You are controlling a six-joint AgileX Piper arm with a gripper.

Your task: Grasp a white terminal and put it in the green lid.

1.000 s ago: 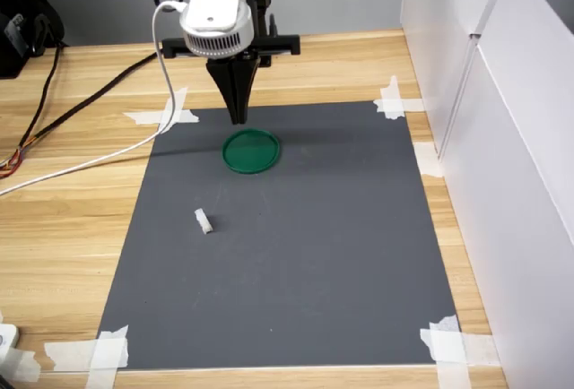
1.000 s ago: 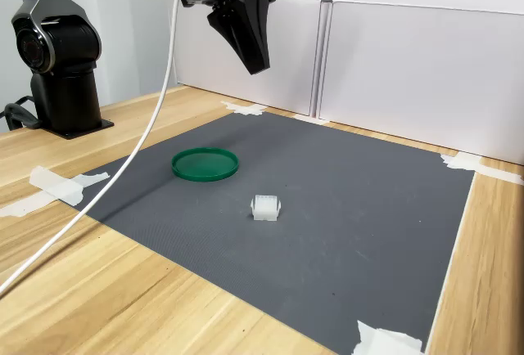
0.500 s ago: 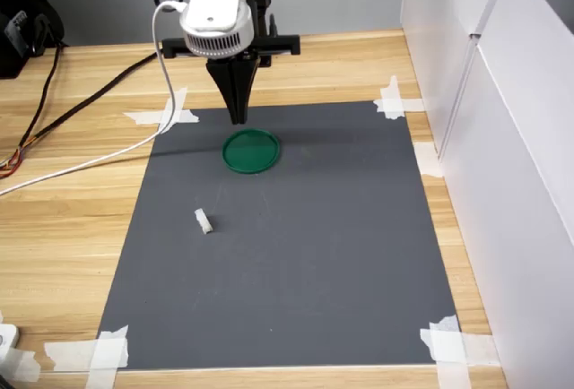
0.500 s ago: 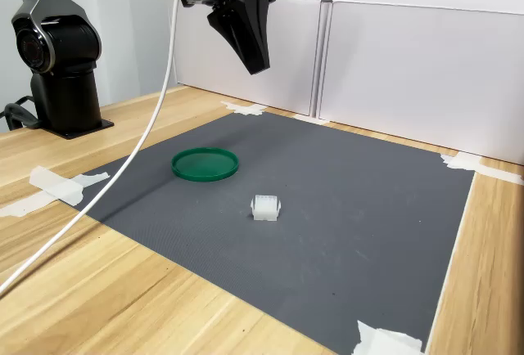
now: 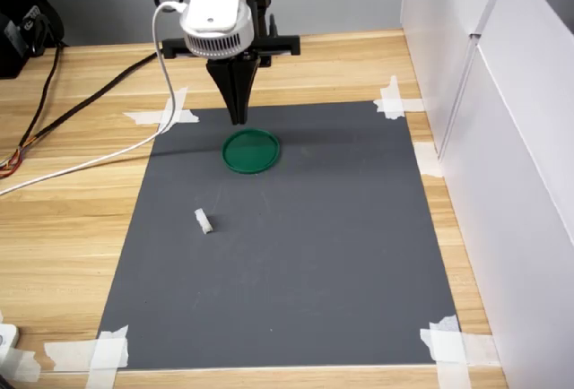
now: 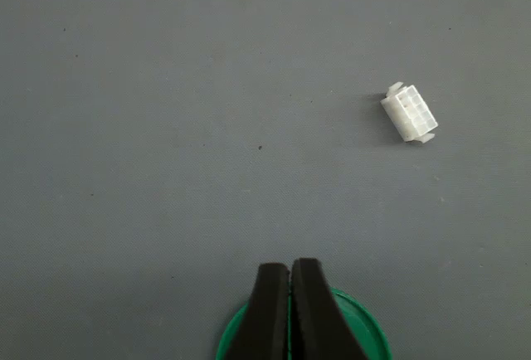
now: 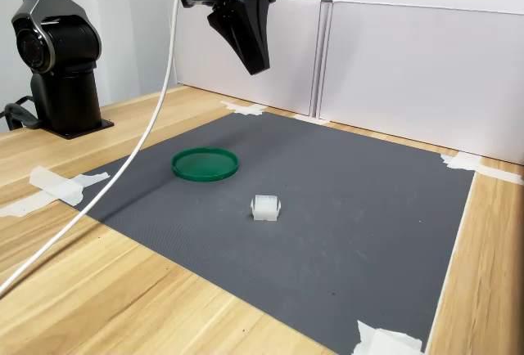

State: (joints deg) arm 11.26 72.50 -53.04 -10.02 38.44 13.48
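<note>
The white terminal [image 5: 204,221] lies alone on the grey mat [image 5: 296,255], toward the first exterior view's left; it also shows as the terminal [image 7: 265,207] and the terminal [image 6: 410,114]. The green lid [image 5: 251,151] rests flat on the mat farther back, with nothing in it, and appears as the lid [image 7: 205,164] and the lid [image 6: 365,335]. My gripper [image 5: 238,118] hangs high over the lid's far rim, shut and holding nothing; its black fingers [image 6: 289,310] press together, and the gripper [image 7: 255,66] is well above the mat.
White panels [image 5: 502,138] wall the first exterior view's right side. A white cable [image 5: 81,167] and dark wires [image 5: 54,111] trail over the wooden table at that view's left. Tape strips [image 5: 395,102] hold the mat's corners. The arm's black base [image 7: 57,52] stands at the second exterior view's left.
</note>
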